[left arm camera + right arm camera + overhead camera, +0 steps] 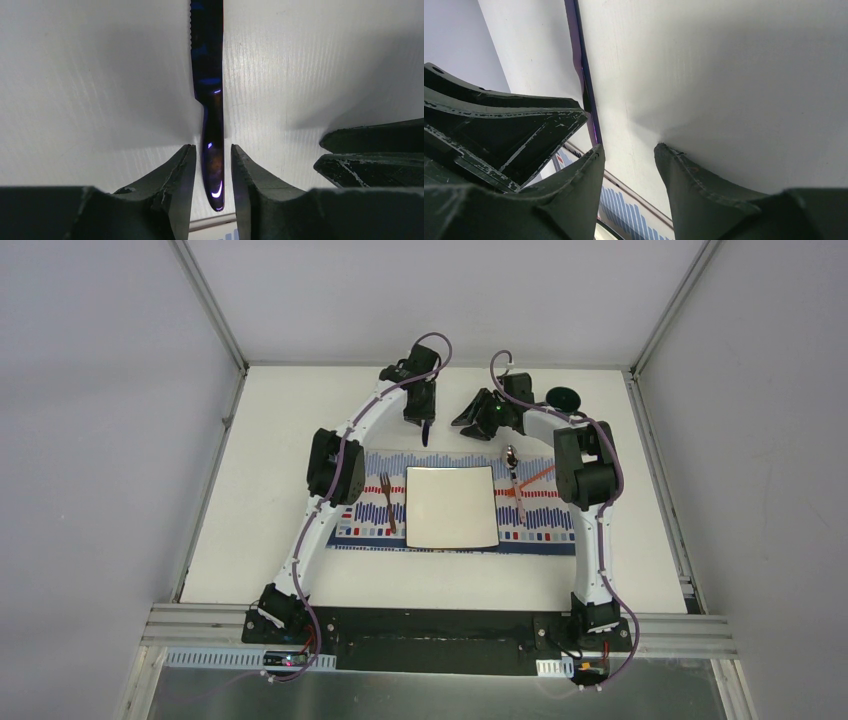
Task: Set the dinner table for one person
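Note:
The white dinner table (270,490) carries a striped placemat (545,525) with a square white plate (452,507) in its middle. A fork (388,502) lies left of the plate and a spoon (513,465) lies right of it. A dark purple knife (212,90) lies on the table just beyond the mat's far edge. My left gripper (424,425) (212,147) points down with its jaws either side of the knife's handle, a narrow gap on each side. My right gripper (468,418) (629,150) is open and empty just to the right of it.
A dark round cup or bowl (565,397) stands at the far right behind the right arm. A thin orange stick (540,477) lies slanted on the mat's right part. The right gripper's fingers (370,150) show close beside the left one. Grey walls enclose the table.

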Robot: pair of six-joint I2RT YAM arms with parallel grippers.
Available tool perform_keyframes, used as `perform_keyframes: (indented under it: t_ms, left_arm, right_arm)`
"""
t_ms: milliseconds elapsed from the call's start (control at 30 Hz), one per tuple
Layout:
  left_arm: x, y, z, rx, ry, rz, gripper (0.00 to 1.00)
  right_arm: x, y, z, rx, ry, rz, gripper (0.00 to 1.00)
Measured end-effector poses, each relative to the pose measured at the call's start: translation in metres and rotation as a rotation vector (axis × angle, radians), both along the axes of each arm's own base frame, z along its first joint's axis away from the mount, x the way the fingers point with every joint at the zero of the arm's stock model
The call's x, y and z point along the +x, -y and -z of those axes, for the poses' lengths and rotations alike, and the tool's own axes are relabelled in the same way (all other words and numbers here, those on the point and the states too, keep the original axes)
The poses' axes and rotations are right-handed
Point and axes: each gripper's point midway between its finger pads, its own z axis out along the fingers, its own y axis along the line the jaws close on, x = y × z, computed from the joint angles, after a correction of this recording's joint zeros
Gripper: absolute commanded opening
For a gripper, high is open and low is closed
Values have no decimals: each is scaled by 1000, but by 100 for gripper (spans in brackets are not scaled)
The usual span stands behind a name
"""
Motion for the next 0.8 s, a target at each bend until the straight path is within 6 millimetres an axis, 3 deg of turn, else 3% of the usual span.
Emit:
perform_keyframes:
  t_ms: [400,800]
  left_arm:
    - [5,3,8,-6,6,-2,36]
    - [9,5,9,-25,9,3,11]
  right_arm:
    - [0,0,0,1,0,-1,51]
    - [-1,-2,-1,10,-3,-7,51]
